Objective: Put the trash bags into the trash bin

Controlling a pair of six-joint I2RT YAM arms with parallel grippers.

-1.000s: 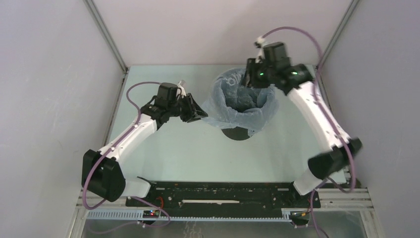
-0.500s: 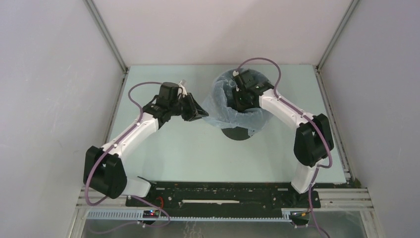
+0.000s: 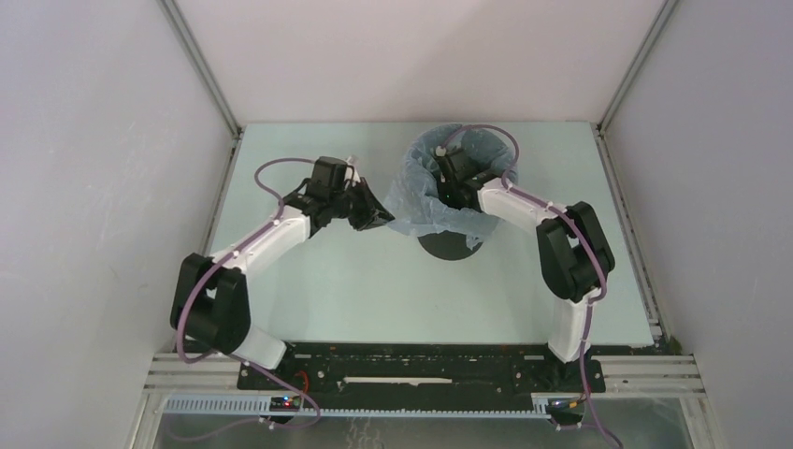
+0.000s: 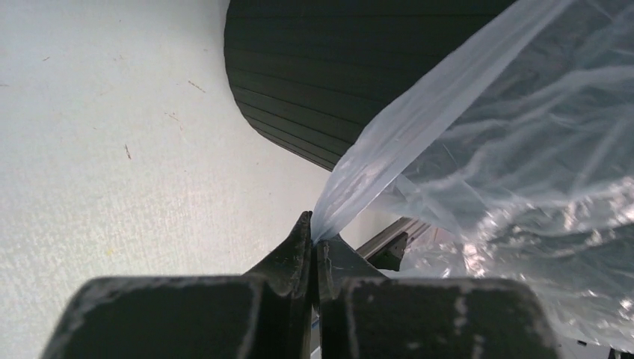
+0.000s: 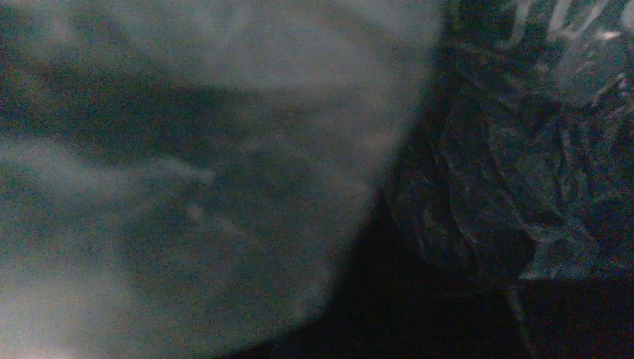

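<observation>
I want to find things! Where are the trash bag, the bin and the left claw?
trash bag [image 4: 486, 149], left wrist view, wrinkly stretched film.
bin [image 4: 336, 75], left wrist view, ribbed black wall.
left claw [image 4: 312, 236], left wrist view, between its closed tips.

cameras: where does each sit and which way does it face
Top external: fixed above and behind the bases, looking down on the pale table; both arms show, the right gripper down inside the round black plastic bin.
Left wrist: low over the table, facing the bin; left gripper shut on the thin translucent pale blue plastic bag.
Right wrist: down in the bin, blurred film close up; no fingers discernible.
Shared: top and left wrist both show bag and bin.
</observation>
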